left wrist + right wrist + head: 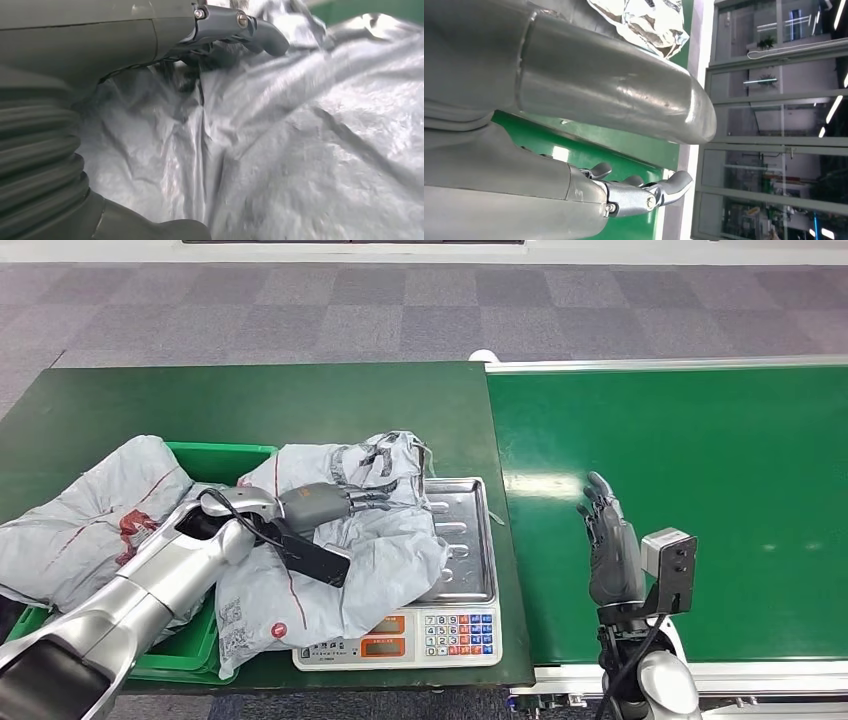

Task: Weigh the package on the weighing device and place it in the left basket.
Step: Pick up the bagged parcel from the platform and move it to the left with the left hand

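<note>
1. The package (345, 560), a crumpled grey plastic mailer bag, lies under your left hand (325, 505); part of it drapes over the steel pan of the weighing device (455, 580) and part hangs off toward the left basket (215, 455).
2. Your left hand rests on top of the package with its fingers (375, 500) reaching into the folds near the bag's far end. In the left wrist view the fingers (235, 25) sit against the silver film of the package (300, 150), but you cannot tell whether they actually grip it or only press on it.
3. Beside that hand, on the side away from the scale, the green basket holds a second grey bag (90, 510) with red marks, which spills over its rim.
4. The scale's keypad and two orange displays face you, just nearer to you than the left hand, at the edge of the dark green table (250, 400).
5. Your right hand (610, 540) is released and holds nothing: it stands upright over the bright green conveyor belt (720, 490), fingers loosely extended and apart, well away from the package and the scale.
6. In the right wrist view, the right hand's fingers (659, 190) are bare over the green belt, and a crumpled corner of silver bag (644, 20) shows beyond the thumb.
</note>
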